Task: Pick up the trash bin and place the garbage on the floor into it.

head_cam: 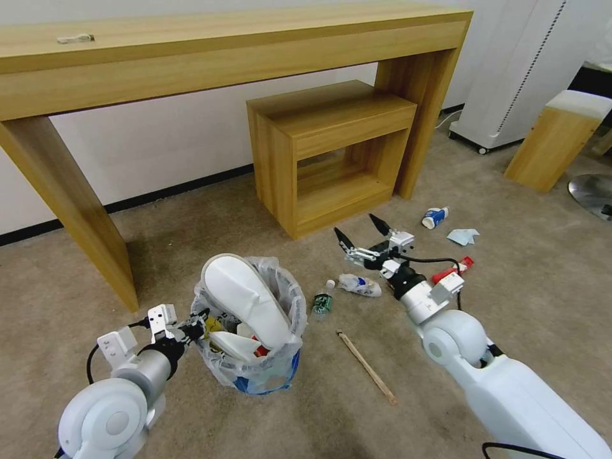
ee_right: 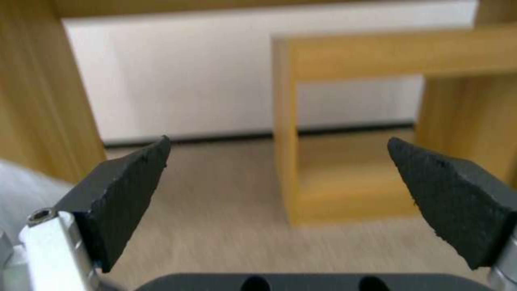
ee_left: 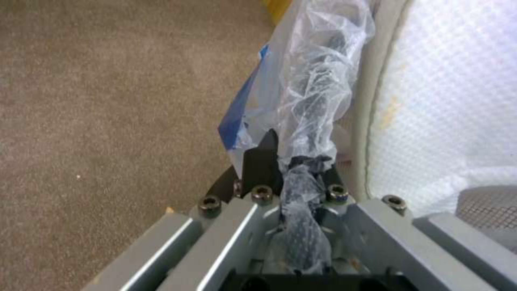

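Observation:
The trash bin (head_cam: 271,376), lined with a crinkly clear bag, is at front left on the beige floor (head_cam: 510,299). A white slipper (head_cam: 245,296) sticks out of it above other litter. My left gripper (head_cam: 191,328) is shut on the bin's bagged rim (ee_left: 304,178), with the slipper's (ee_left: 447,101) sole right beside it. My right gripper (head_cam: 361,237) hangs open above the carpet, with nothing between its fingers (ee_right: 124,194). On the floor lie a clear bottle (head_cam: 360,285), a crumpled piece of plastic, a wooden stick (head_cam: 366,366), a blue-white cup (head_cam: 435,217), a tissue (head_cam: 463,236) and a red wrapper (head_cam: 454,269), half hidden by my right wrist.
A long wooden console table (head_cam: 223,57) spans the back, its leg (head_cam: 70,210) standing left of the bin. A small open wooden stand (head_cam: 331,153) sits under it, straight ahead of the right gripper (ee_right: 345,121). A white appliance (head_cam: 510,76) and a wooden stool (head_cam: 558,140) stand far right.

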